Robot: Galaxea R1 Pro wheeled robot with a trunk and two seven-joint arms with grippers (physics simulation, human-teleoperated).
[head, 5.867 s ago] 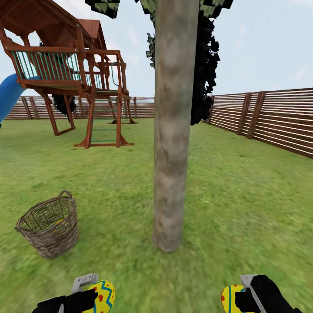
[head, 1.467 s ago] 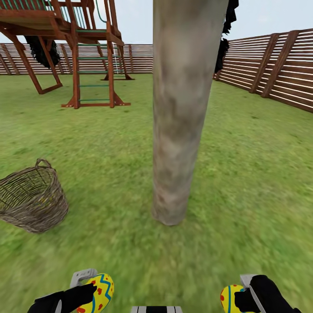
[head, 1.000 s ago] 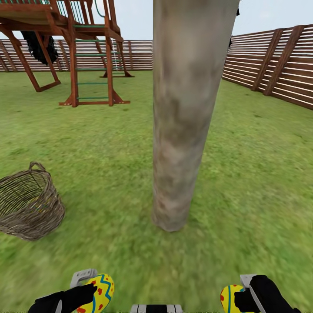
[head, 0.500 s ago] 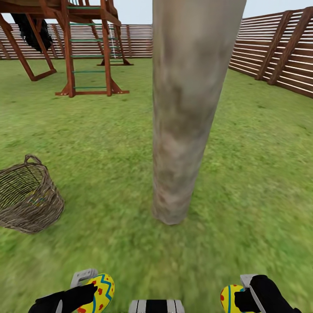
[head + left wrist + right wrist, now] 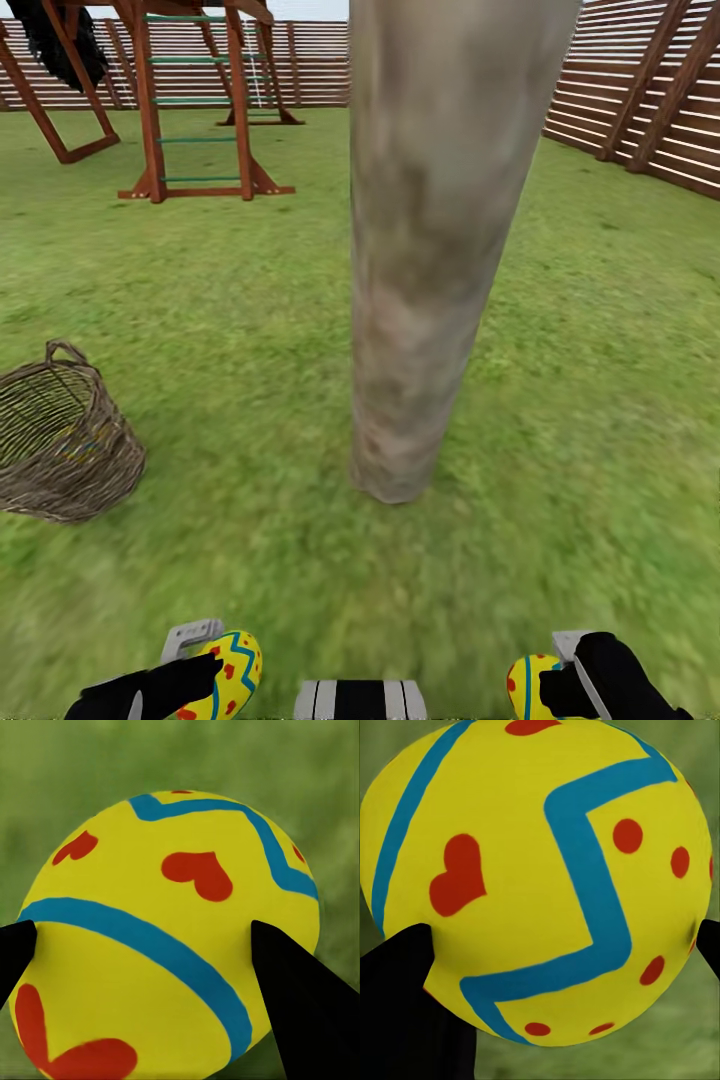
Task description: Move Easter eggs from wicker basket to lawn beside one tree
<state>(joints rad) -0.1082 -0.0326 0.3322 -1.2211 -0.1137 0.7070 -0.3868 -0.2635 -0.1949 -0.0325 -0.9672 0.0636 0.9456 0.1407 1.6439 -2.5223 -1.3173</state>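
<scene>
The tree (image 5: 420, 260) shows as a thick grey-brown trunk rising from the lawn (image 5: 560, 420) straight ahead of me. To its left the brown wicker basket (image 5: 60, 450) stands on the grass; its inside is too dim to tell what it holds. My left gripper (image 5: 215, 675) at the head view's lower edge is shut on a yellow Easter egg (image 5: 169, 937) with blue zigzags and red hearts. My right gripper (image 5: 550, 685) is shut on a second Easter egg (image 5: 540, 870). Both eggs hang above grass, short of the trunk.
A wooden play frame with a green-runged ladder (image 5: 195, 110) stands far back on the left. The brown slat fence (image 5: 650, 100) runs along the back and right. Open grass lies around the trunk's foot.
The view has dipped and drawn closer: trunk and basket loom larger, the sky has almost dropped out of sight. Both grippers keep hold of their eggs in the same place.
</scene>
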